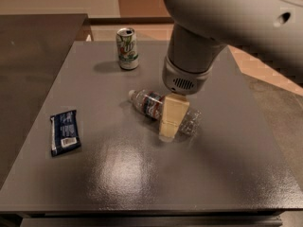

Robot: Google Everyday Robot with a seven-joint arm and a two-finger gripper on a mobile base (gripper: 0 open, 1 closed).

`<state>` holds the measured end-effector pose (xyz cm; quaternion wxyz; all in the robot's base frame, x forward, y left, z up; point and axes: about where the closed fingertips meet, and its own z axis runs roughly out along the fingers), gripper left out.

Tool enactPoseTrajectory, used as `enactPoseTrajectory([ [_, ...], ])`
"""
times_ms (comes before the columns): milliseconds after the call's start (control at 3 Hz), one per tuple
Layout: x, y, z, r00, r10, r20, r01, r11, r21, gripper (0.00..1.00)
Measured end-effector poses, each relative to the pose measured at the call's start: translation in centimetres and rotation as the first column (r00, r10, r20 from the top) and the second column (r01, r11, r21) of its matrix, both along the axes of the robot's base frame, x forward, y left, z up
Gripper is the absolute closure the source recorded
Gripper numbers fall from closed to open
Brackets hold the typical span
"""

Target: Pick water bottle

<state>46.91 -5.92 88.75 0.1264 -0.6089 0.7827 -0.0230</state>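
The water bottle lies on its side in the middle of the grey table. It is clear and ribbed, with a white cap pointing to the back left and a dark blue-red label band. My gripper hangs from the big grey arm and has come down over the bottle's middle. Its cream tip stands in front of the bottle and hides part of it. The bottle's base shows to the right of the gripper. The bottle rests on the table.
A green-white soda can stands upright at the back of the table. A dark blue snack packet lies flat at the left. A darker counter adjoins the table's left side.
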Motion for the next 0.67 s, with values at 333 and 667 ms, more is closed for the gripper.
enactPoseTrajectory([
  [333,0.5,1.3,-1.7,0.9985,-0.003,-0.054,0.002,1.000,-0.026,0.00],
  [667,0.8,1.7,-3.1,0.9957,-0.009,-0.093,0.004,0.998,-0.055,0.00],
])
